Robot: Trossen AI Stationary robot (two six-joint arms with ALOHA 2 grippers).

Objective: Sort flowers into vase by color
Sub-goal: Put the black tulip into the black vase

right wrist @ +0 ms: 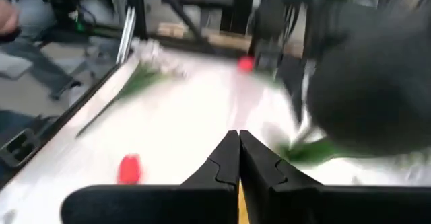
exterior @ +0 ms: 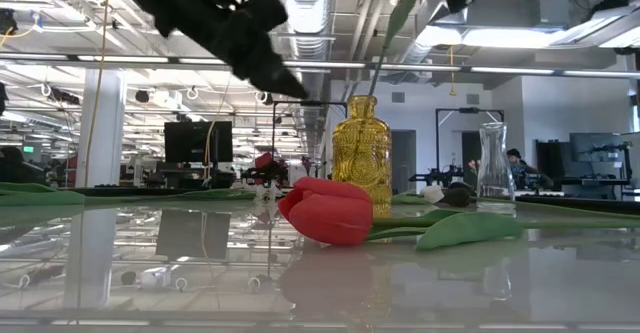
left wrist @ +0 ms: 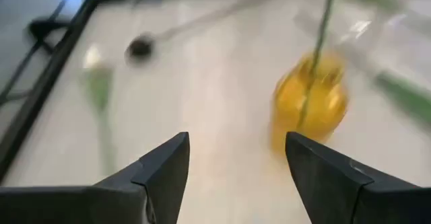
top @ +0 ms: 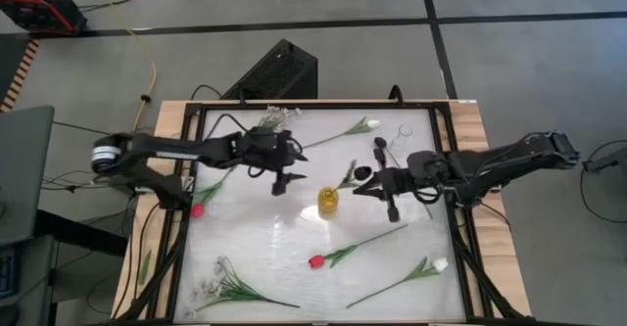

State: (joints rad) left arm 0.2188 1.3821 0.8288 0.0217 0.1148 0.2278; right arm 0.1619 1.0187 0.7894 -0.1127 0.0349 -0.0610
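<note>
A yellow vase [top: 327, 202] [exterior: 361, 153] [left wrist: 310, 103] stands mid-table with one green stem [left wrist: 322, 29] in it, leaning toward the right. My left gripper [top: 284, 182] [left wrist: 236, 157] hangs open just left of the vase, holding nothing. My right gripper [top: 361, 191] [right wrist: 238, 143] is shut and empty just right of the vase, above the table. Lying flat on the glass are red tulips [top: 315, 261] [top: 197, 209], white tulips [top: 441, 264] [top: 372, 123], a dark tulip [left wrist: 139, 47] and sprays of tiny white blossoms [top: 220, 282] [top: 279, 118].
A clear glass vase [top: 403, 135] [exterior: 497, 163] stands at the far right, behind my right gripper. A black frame [top: 186, 218] rims the glass top. The red tulip [exterior: 325, 213] lies toward the front edge, ahead of the yellow vase.
</note>
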